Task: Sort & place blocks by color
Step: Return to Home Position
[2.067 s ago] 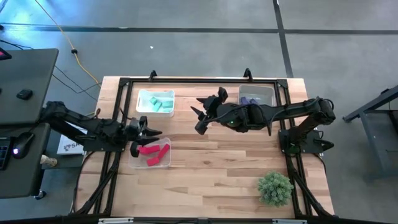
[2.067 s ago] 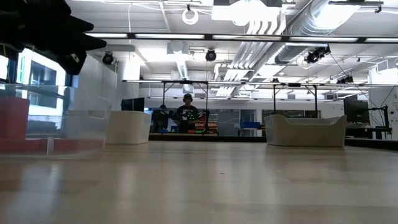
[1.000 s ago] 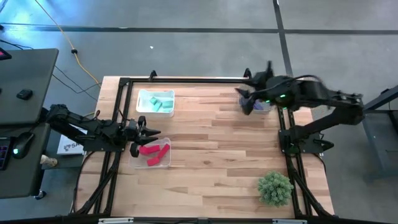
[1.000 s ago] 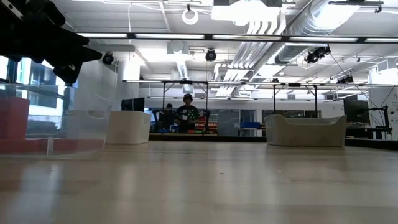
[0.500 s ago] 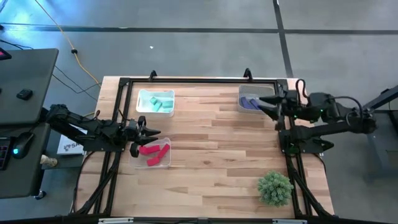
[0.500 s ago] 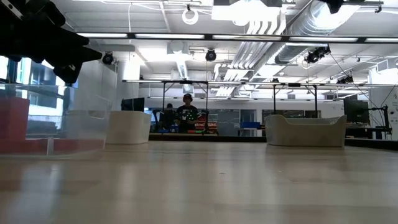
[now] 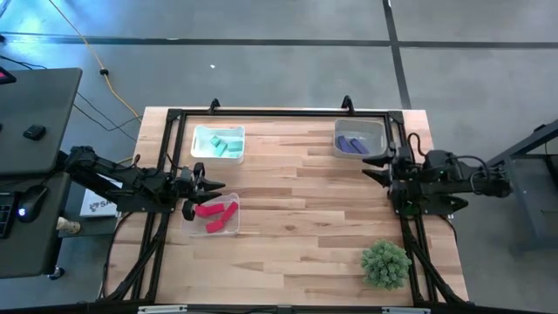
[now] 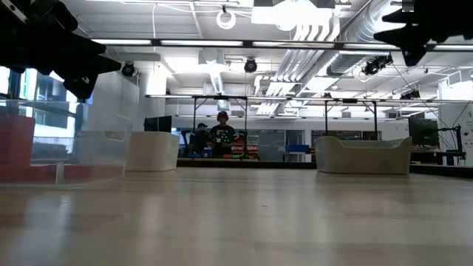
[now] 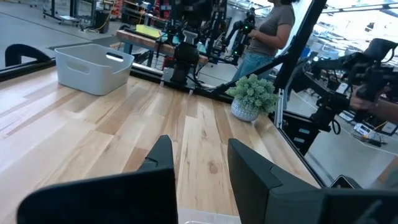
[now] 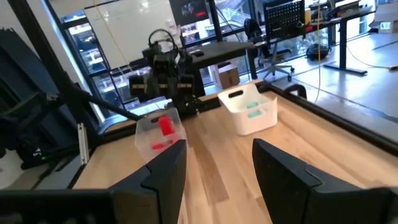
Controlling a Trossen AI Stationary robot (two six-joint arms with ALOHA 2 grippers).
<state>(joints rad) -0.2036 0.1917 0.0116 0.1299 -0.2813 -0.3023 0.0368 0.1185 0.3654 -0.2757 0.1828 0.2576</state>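
The left gripper (image 7: 212, 179) is seen at the left of the high view. Its two fingers (image 9: 160, 157) are slightly open, and nothing is held between them. It is held just over the upper edge of the clear tray (image 7: 187, 229), close to the left edge of the table (image 7: 296, 209). The red blocks (image 7: 214, 214) are seen lying inside that clear tray, just below the gripper.

The teal blocks (image 7: 223, 145) are seen in the white tray (image 7: 199, 133) at the upper left of the table. The purple blocks (image 7: 351, 144) are seen in the gray tray (image 7: 377, 131) at the upper right.

The right gripper (image 7: 370, 168) is found at the right edge of the table, just below the gray tray and not touching it. Its fingers (image 10: 163, 169) are partly open, and nothing is held.

A wide stretch of bare wood is seen between the two grippers, across the middle of the frame. A spiky green plant (image 7: 385, 262) is set near the lower right corner, well apart from both grippers. The table is ringed by a black frame (image 7: 279, 112) along its edges. In the low view both grippers are seen high up, well above the wood.
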